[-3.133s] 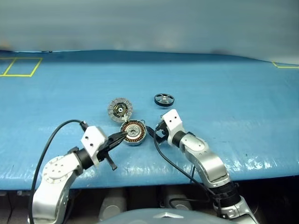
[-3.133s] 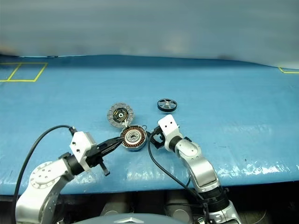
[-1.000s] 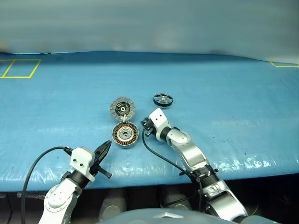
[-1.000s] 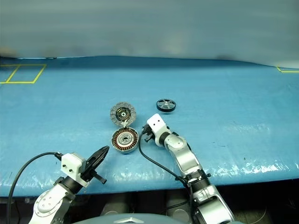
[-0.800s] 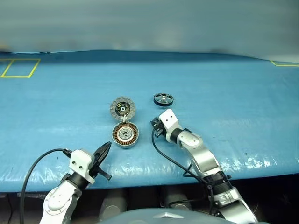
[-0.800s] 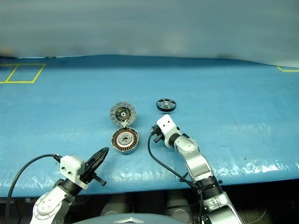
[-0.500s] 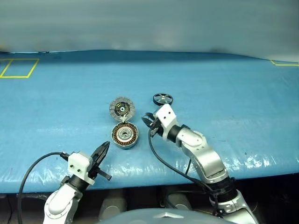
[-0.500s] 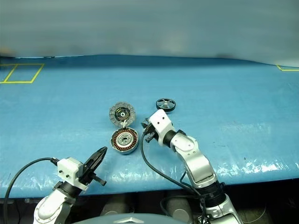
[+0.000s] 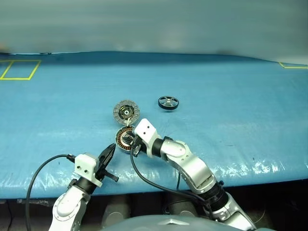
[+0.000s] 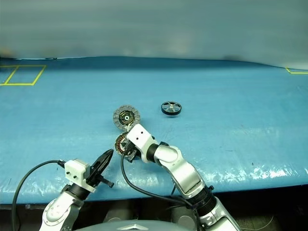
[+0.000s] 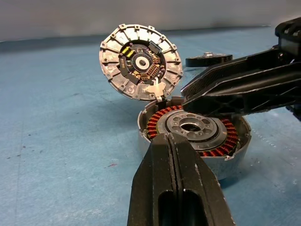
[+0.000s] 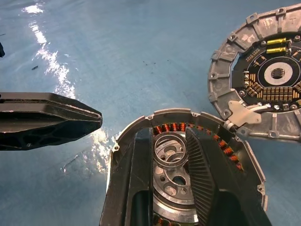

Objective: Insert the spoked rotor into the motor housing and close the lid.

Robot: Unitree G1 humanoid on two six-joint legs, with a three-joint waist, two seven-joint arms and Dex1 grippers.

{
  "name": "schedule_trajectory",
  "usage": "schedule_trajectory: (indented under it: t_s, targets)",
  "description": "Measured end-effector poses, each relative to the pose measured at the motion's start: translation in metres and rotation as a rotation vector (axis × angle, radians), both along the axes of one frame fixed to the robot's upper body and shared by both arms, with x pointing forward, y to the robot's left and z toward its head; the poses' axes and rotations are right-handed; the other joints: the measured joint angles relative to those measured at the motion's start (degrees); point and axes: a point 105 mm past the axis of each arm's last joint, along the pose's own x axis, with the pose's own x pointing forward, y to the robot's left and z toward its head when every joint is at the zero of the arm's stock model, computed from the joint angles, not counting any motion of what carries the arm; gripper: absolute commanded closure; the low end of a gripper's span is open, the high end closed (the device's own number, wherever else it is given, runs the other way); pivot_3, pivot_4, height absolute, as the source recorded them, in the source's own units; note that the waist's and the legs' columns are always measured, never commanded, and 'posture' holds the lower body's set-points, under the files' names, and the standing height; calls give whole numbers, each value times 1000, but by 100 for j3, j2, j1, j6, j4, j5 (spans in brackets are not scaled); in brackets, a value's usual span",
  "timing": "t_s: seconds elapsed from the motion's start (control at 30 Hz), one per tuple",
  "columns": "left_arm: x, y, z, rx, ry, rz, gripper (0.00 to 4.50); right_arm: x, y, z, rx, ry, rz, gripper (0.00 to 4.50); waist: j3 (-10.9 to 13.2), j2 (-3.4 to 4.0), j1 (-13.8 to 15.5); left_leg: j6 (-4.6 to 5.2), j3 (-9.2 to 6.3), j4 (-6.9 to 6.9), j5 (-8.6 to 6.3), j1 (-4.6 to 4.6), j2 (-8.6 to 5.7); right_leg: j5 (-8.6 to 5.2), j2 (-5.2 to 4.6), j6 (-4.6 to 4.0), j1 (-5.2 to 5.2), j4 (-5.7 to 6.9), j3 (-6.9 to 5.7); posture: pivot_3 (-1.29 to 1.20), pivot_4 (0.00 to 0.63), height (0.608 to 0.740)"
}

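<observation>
1. right wrist view: the right claw (image 12: 181,155) hangs over the open motor housing (image 12: 141,125), its two fingers a little apart around a thin metal ring (image 12: 170,149) above the silver centre.
2. the lid (image 9: 126,111) stands open, tilted up off the blue worktop (image 9: 240,96), joined to the housing's far edge, inner face up.
3. the spoked rotor (image 9: 168,102) rests on the worktop, well apart from the housing.
4. the left claw (image 9: 109,155) is clenched and empty, near the housing.
</observation>
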Motion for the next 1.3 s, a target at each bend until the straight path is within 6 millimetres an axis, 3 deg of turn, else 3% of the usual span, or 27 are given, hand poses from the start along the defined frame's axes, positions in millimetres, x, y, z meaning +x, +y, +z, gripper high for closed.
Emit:
schedule_trajectory:
  t_s: [0.5, 1.17, 1.3]
  targets:
    - [-6, -2, -11, -21, 35, 4, 4500, 2, 4, -14, -17, 38, -3, 3838, 0, 0, 2, 1, -2, -3, -1, 0, 0, 0, -4, -1, -2, -5, -3, 0, 150, 740]
    - [-11, -5, -15, -37, 34, -35, 4500, 9, -1, -13, -24, 27, -38, 3838, 0, 0, 1, 2, -2, -3, -1, 0, 0, 0, -4, -1, -3, -7, -4, 0, 150, 740]
    - [-11, -5, -15, -41, 36, -38, 4500, 8, 0, -13, -20, 33, -24, 2506, 0, 0, 1, 2, -3, -3, -1, 0, 0, -1, -4, 0, -4, -7, -5, 0, 150, 740]
